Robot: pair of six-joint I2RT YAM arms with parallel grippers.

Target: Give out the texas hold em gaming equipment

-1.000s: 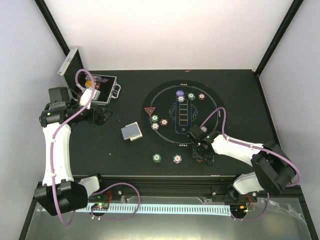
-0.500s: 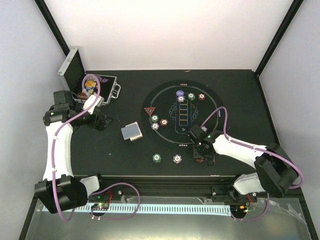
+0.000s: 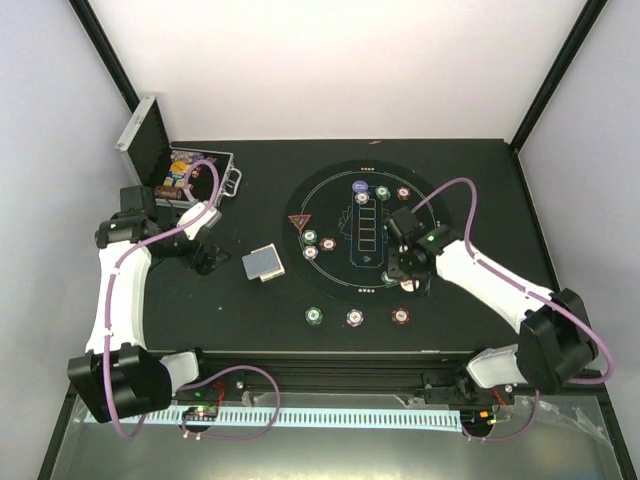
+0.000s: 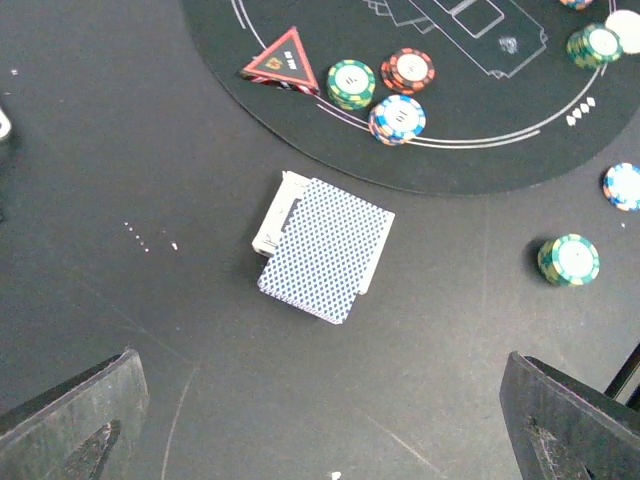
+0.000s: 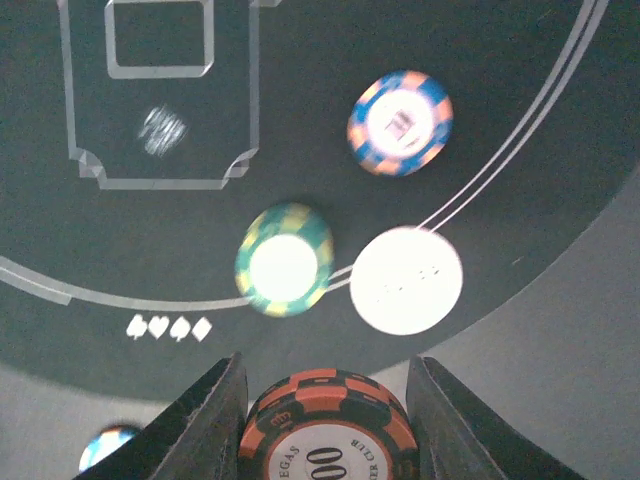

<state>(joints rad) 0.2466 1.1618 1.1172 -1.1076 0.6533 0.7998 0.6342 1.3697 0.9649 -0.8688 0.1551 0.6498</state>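
Right tool (image 5: 325, 365) clamps a red chip (image 5: 325, 435) above the mat (image 5: 300, 120) rim; left tool (image 4: 318, 358) gapes wide, off the mat.

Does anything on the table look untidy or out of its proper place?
Yes. The card deck lies off the round mat, on the table, and it is skewed: white lower cards peek out at its upper left.

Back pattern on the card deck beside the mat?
Fine blue-and-white diamond lattice on the card deck; the left wrist view shows it best.
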